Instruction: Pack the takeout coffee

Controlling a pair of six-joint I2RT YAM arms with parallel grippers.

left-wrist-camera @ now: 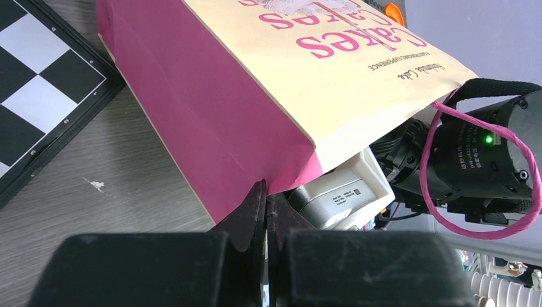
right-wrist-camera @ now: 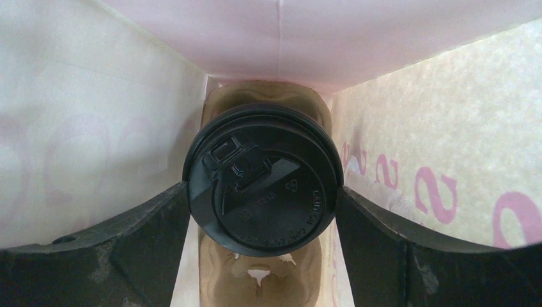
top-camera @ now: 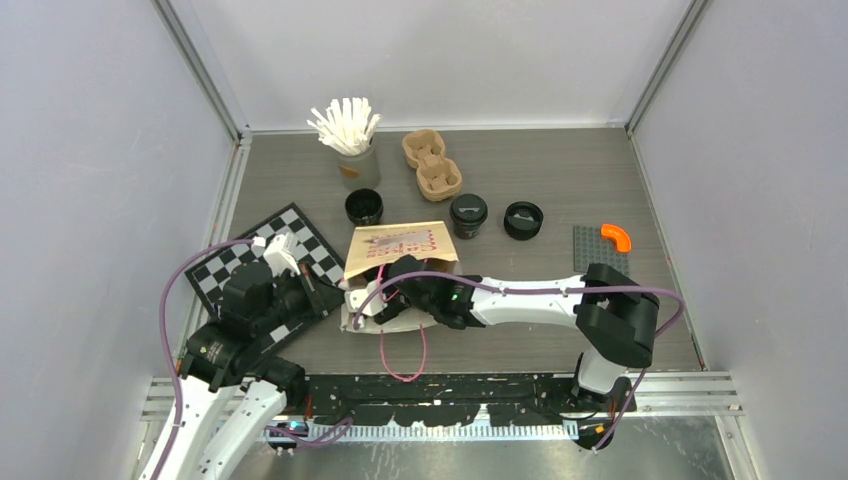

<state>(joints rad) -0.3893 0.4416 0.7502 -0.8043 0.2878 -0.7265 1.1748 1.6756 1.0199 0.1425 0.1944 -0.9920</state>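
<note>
Two grippers at one paper bag [left-wrist-camera: 319,83] lying on the bench [left-wrist-camera: 96,166]. Nearest, low in the left wrist view: left gripper [left-wrist-camera: 265,198], pressed fully shut, tips against the pink side fold at the corner of the bag's mouth; paper nipped or merely touched, impossible to tell. Just beyond, at right in that view: right arm [left-wrist-camera: 486,160] reaching in through the mouth, a pink cord handle [left-wrist-camera: 441,192] looped over it.

Inside, filling the centre of the right wrist view: lidded cup [right-wrist-camera: 262,185], seated in a brown pulp carrier [right-wrist-camera: 255,281] within the bag, black lid face-on to the camera. Right gripper [right-wrist-camera: 262,195] spread wide around it, one finger against the lid's rim at left, the other at right; jaws still opening, not yet a hold on the cup. Cup dead ahead of that gripper, long axis apparently in line with the reach and pointing back out through the mouth. Right arm plainly the nearer; left no closer than the bag's edge.

Farther up the overhead view, past the bag: open cup [top-camera: 364,207], second lidded cup [top-camera: 468,215] and another round black piece [top-camera: 523,220], cup or lid unclear, all standing apart. Farthest, near the top: spare carrier [top-camera: 432,163] beside a grey cup of white sticks [top-camera: 350,150].
</note>
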